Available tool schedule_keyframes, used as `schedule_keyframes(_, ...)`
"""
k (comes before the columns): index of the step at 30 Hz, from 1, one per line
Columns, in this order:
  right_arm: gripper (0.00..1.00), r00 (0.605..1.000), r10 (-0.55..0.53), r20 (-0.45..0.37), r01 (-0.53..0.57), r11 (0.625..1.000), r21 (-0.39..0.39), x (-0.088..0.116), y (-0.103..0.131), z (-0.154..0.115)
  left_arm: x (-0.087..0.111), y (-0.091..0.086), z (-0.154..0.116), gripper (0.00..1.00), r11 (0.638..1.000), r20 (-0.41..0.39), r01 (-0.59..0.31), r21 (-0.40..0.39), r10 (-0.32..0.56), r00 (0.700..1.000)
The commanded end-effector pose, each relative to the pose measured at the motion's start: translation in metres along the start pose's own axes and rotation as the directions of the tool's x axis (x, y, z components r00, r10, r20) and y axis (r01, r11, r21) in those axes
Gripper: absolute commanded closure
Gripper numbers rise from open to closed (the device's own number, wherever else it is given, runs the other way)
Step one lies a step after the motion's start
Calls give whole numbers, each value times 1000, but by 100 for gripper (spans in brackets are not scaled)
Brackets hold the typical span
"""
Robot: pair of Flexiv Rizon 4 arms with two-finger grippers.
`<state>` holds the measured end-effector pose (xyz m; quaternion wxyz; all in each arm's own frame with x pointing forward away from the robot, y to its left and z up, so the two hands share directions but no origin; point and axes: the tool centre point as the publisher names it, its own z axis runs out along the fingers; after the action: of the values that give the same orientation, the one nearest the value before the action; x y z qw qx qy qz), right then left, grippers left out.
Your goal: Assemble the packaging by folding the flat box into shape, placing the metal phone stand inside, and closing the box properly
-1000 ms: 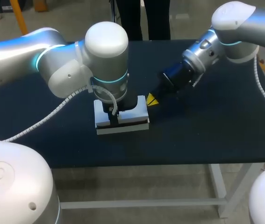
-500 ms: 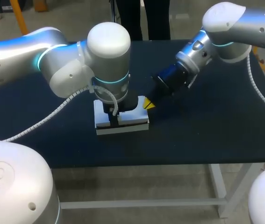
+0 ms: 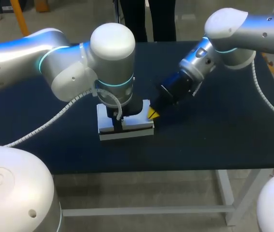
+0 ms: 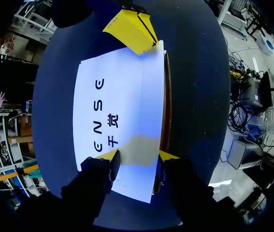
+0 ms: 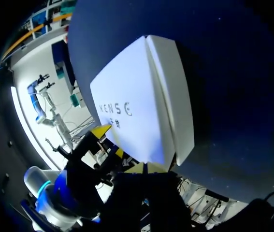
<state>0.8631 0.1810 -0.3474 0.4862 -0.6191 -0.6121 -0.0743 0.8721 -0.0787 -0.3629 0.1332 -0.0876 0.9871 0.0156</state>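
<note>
Atop the box point(image 4: 122, 92) rests the left hand point(image 4: 137, 157), right hand point(image 3: 152, 112) beside.

A desk point(image 3: 214, 140) with a dark navy top spans the middle of the frame from the left edge to the right. Its front edge runs across the lower half. Beneath it, a white leg point(image 3: 225, 192) at lower right meets a white crossbar point(image 3: 141, 211) near the bottom.
</note>
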Motion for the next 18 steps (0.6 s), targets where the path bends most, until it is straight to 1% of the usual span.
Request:
schedule_keyframes(1,100,1000,2,6,-2,1000,3,-1,1,4,3,-1,1,51,1000,2,3,-5,-3,1000)
schedule_keyframes(18,100,1000,16,3,-16,1000,3,-5,5,4,6,3,-4,50,1000,-5,-1,2,1,1000)
